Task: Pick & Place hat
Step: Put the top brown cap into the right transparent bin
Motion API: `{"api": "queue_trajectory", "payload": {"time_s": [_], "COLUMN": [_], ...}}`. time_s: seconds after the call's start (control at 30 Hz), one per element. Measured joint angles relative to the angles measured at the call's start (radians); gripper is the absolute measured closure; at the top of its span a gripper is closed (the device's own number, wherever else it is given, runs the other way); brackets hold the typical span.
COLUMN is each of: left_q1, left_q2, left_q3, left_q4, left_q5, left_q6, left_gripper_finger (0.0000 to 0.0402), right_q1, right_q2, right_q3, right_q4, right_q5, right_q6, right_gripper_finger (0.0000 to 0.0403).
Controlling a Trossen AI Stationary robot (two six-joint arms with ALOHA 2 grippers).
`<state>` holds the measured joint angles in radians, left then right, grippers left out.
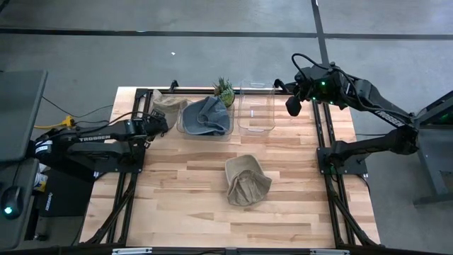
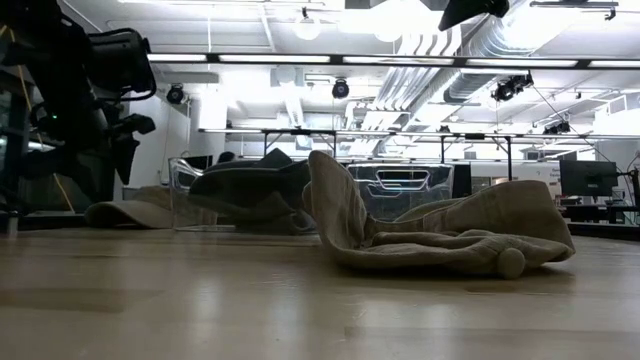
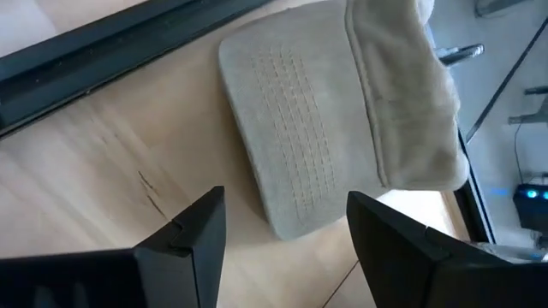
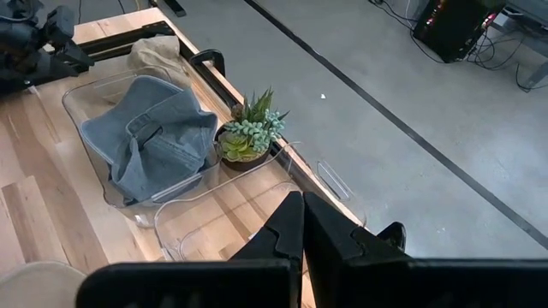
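Note:
Three hats show. One tan cap [image 1: 246, 180] lies crumpled on the table's middle, large in the low view [image 2: 440, 235]. A blue-grey hat [image 1: 207, 117] sits inside a clear bin [image 1: 185, 130]. A second tan cap [image 1: 168, 106] lies flat at the far left corner. My left gripper [image 1: 159, 122] is open just beside it, and in the left wrist view its fingers stand apart over the cap's stitched brim [image 3: 295, 137], gripper midpoint [image 3: 287, 244]. My right gripper [image 1: 291, 105] is shut and hovers near the far right edge, fingers together [image 4: 301, 231].
An empty clear bin [image 1: 256, 110] stands right of the blue hat's bin, also seen from the right wrist [image 4: 248, 214]. A small succulent plant [image 1: 224, 91] sits behind them at the far edge. Black frame rails [image 1: 324, 134] run along both table sides. Bare wood lies toward the near edge.

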<state>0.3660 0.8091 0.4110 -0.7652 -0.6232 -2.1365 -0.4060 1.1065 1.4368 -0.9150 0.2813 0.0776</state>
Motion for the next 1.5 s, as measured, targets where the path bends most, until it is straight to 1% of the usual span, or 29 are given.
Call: {"api": "queue_trajectory", "payload": {"time_s": [0.2,0.37,0.53,0.8,1.0,1.17,1.27,1.4,1.5], "left_q1": [0.000,0.000,0.000,0.001,0.001,0.001,0.001,0.001,0.001], "left_q2": [0.057,0.109,0.157,0.261,0.350,0.401,0.408,0.408,0.408], "left_q3": [0.000,0.000,0.000,0.000,0.000,0.000,0.000,0.000,0.000], "left_q4": [0.000,0.021,0.042,0.146,0.176,0.225,0.257,0.269,0.270], "left_q5": [-0.010,-0.042,-0.050,-0.091,-0.108,-0.133,-0.147,-0.180,-0.191], "left_q6": [-0.022,-0.096,-0.098,-0.100,-0.168,-0.183,-0.191,-0.210,-0.211], "left_gripper_finger": [0.0196,0.0196,0.0196,0.0196,0.0196,0.0196,0.0197,0.0208,0.0233], "right_q1": [0.000,0.000,0.000,0.000,0.000,0.000,0.000,0.000,0.000], "right_q2": [0.000,0.000,0.000,0.000,0.000,0.000,0.000,0.000,0.000], "right_q3": [0.000,0.000,0.000,0.000,0.000,0.000,0.000,0.000,0.000], "right_q4": [0.000,0.000,0.000,0.000,0.000,0.000,0.000,0.000,0.000], "right_q5": [0.000,0.000,0.000,0.005,0.005,0.004,0.004,0.004,0.004], "right_q6": [-0.007,-0.008,-0.011,-0.016,-0.015,-0.010,-0.008,-0.008,-0.007], "right_gripper_finger": [0.0403,0.0403,0.0403,0.0403,0.0403,0.0403,0.0403,0.0403,0.0403]}}
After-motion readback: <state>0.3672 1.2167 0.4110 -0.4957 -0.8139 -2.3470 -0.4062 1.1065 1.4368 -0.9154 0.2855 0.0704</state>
